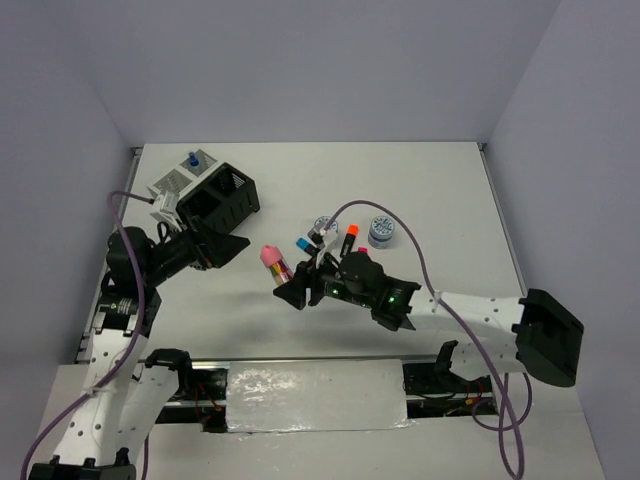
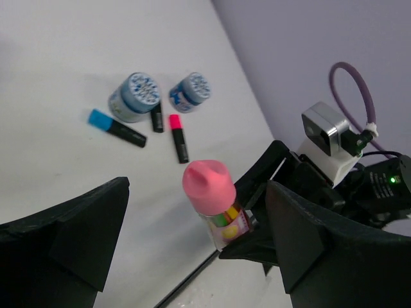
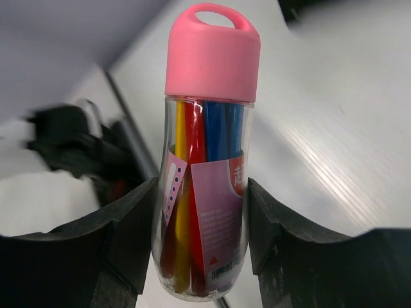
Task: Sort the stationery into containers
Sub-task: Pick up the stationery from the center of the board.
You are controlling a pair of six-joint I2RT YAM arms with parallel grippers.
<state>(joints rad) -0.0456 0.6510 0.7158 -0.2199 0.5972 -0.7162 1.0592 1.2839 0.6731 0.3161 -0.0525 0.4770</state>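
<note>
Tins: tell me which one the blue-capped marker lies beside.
The left tin in the top view; the blue-capped marker lies just left of it, while the other tin sits farther right.

Pink-capped clear tube (image 3: 207, 77), packed with yellow, red and blue sticks (image 3: 196, 144), stands upright, clamped between the right fingers (image 3: 125, 240); white table (image 3: 347, 128) behind.

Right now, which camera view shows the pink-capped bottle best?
Right wrist: the pink-capped bottle fills the frame, held by the right gripper, coloured sticks visible inside. Left wrist shows it smaller, its base hidden. Top external shows it tiny, without detail.
</note>
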